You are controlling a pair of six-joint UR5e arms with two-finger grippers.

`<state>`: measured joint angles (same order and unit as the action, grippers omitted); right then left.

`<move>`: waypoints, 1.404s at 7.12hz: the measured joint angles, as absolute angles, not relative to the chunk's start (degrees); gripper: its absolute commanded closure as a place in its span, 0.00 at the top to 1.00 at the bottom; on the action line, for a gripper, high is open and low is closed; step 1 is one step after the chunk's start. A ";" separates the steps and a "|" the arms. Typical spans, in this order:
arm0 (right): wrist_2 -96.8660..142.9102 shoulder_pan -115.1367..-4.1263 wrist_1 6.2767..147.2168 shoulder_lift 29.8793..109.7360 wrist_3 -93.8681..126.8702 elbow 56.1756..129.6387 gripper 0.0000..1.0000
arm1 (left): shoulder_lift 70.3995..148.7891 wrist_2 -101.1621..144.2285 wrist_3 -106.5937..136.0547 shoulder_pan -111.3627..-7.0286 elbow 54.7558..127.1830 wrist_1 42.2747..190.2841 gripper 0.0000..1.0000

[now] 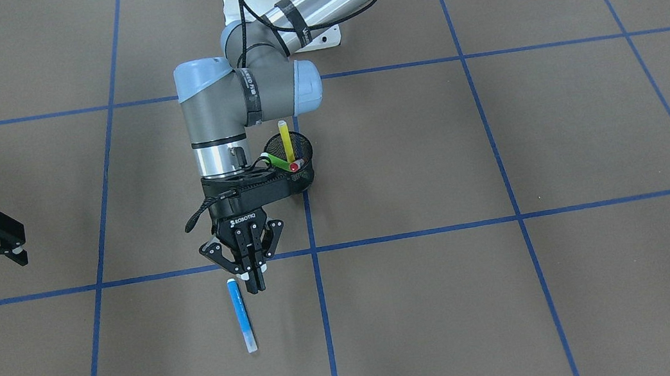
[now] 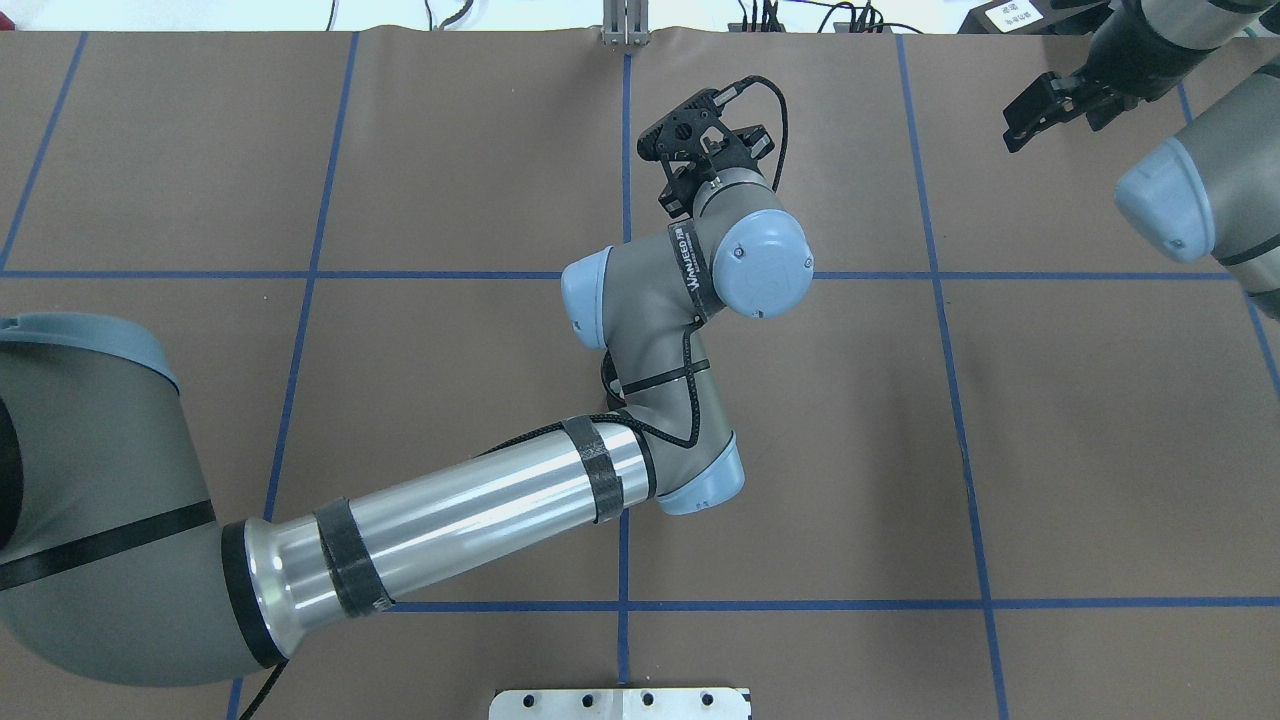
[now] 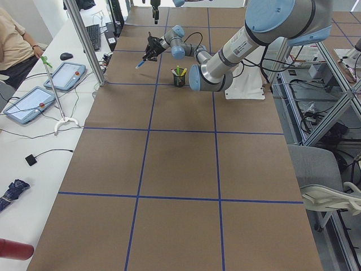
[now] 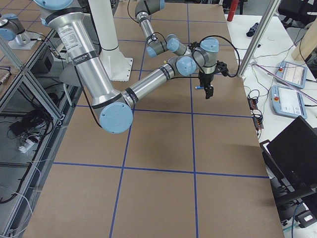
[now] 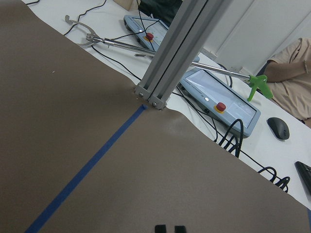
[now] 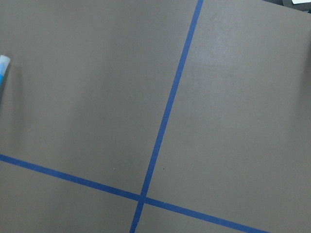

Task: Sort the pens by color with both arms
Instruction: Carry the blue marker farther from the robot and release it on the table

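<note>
Two arms: left arm (image 2: 450, 520) stretched out over mid-desk, right arm (image 2: 1195, 190) off at its own side
Left fingers (image 1: 254, 276): together and pointing down, with nothing seen between them in the front view; tips hung well above the blue pen, apparently not touching it
Right fingers (image 1: 8, 239): spread apart, empty, well apart from every pen
Blue pen (image 1: 242, 317): lay flat and alone on the bare desk (image 1: 517, 293), near the cup but clear of it
Cup (image 1: 301, 176): black mesh, upright, just behind the left wrist
In cup: yellow pen (image 1: 285, 137) stood nearly upright, green pen (image 1: 275, 161) leaned over the rim, red-tipped pen (image 1: 295, 166) lay right beside the green one
Other bins or colour spots: none showed in any view
Done, as judged: one colour, blue, sat separate from the rest
Left, as judged: yellow, green and red shared the one cup, so three colours needed splitting; the right arm was handling nothing at this moment
Progress call: early, roughly one pen of four sorted
Unclear: whether the blue pen's spot was its final place, cannot tell
</note>
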<state>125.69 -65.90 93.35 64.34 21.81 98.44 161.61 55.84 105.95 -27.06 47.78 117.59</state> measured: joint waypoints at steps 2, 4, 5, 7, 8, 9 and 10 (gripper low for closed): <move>125.60 -65.67 93.24 64.38 21.89 98.44 0.98 | 161.70 55.27 106.02 -27.12 47.74 117.52 0.42; 125.42 -65.22 93.09 64.39 21.96 98.30 0.98 | 161.57 55.75 102.36 -27.45 50.71 117.40 0.75; 125.29 -64.98 93.01 64.40 21.97 98.07 0.98 | 161.38 57.22 99.34 -27.77 53.02 116.47 0.89; 125.17 -64.65 92.83 64.23 21.93 97.36 0.98 | 160.50 64.79 93.20 -28.78 59.44 110.88 0.94; 125.16 -64.63 92.77 64.12 22.01 97.19 0.98 | 159.62 70.04 90.10 -29.65 63.56 107.02 0.95; 125.20 -64.57 92.74 63.92 22.28 97.12 0.98 | 158.38 76.23 86.22 -30.89 68.19 102.51 0.95; 125.32 -64.54 92.73 63.70 22.59 97.13 0.98 | 156.54 81.64 82.15 -32.13 73.14 98.34 0.95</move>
